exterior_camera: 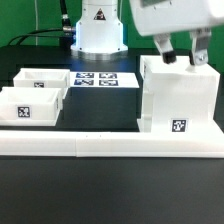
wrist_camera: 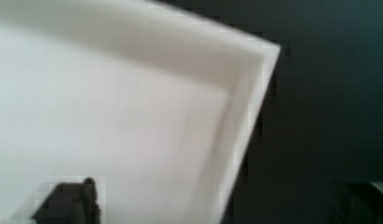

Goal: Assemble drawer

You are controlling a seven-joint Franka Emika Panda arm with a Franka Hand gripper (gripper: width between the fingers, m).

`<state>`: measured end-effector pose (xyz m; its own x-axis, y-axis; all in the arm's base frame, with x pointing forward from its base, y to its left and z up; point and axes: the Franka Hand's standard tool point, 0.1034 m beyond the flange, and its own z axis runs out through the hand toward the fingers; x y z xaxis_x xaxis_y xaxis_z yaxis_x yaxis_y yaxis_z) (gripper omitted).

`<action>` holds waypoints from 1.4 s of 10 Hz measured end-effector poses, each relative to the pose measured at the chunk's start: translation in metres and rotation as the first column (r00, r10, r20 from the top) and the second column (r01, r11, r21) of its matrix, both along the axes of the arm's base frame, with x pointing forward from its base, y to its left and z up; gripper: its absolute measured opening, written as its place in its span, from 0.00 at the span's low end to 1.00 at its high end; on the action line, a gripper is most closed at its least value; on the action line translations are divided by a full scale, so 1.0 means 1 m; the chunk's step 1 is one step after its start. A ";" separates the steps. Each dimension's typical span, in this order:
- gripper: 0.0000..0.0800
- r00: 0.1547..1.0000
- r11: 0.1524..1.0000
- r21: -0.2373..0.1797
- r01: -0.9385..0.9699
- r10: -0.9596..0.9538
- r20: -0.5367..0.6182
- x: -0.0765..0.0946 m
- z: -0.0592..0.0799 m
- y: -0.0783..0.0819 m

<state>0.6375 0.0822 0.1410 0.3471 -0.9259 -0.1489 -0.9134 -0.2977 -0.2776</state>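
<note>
Black table [exterior_camera: 100, 190] bears one casing [exterior_camera: 178, 100], two trays [exterior_camera: 30, 108], one marker board [exterior_camera: 98, 80]; fingers [exterior_camera: 166, 55] spread open above casing.

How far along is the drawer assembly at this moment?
Done: no part looks inserted. In hand: the gripper, fingers apart, is at the top of the large white boxy plastic casing. Left: both small white open-top plastic trays stand outside the casing.

Drawer parts: 1 casing [exterior_camera: 178, 95] and 2 open-top trays, i.e. rear tray [exterior_camera: 42, 77] plus front tray [exterior_camera: 27, 108]. Fixtures: 1 marker board [exterior_camera: 105, 80], 1 border wall [exterior_camera: 110, 147]. Also 1 gripper [exterior_camera: 183, 58], 2 fingers [exterior_camera: 168, 53].
</note>
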 end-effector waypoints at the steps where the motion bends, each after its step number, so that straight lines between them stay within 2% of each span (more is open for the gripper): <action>1: 0.81 0.996 0.996 0.016 0.082 -0.083 0.041 0.000 0.002 0.002; 3: 0.81 0.994 0.996 -0.030 -0.084 0.085 0.062 -0.004 0.000 0.002; 4: 0.81 0.976 0.976 -0.050 -0.214 0.215 0.020 -0.011 -0.002 0.002; 5: 0.81 0.926 0.922 -0.094 -0.376 0.378 0.002 -0.014 0.002 -0.005; 7: 0.81 0.807 0.799 -0.125 -0.588 0.591 -0.018 -0.020 0.010 -0.023; 10: 0.81 0.670 0.661 -0.172 -0.731 0.742 0.001 -0.019 0.008 -0.025; 11: 0.81 0.540 0.525 -0.210 -0.824 0.841 -0.016 -0.027 0.003 -0.035; 12: 0.81 0.450 0.429 -0.229 -0.874 0.892 -0.045 -0.039 -0.002 -0.050; 14: 0.81 0.398 0.367 -0.255 -0.895 0.914 -0.080 -0.054 -0.014 -0.086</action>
<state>0.5833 -0.0041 0.1266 0.9967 -0.0482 0.0650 -0.0403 -0.9922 -0.1180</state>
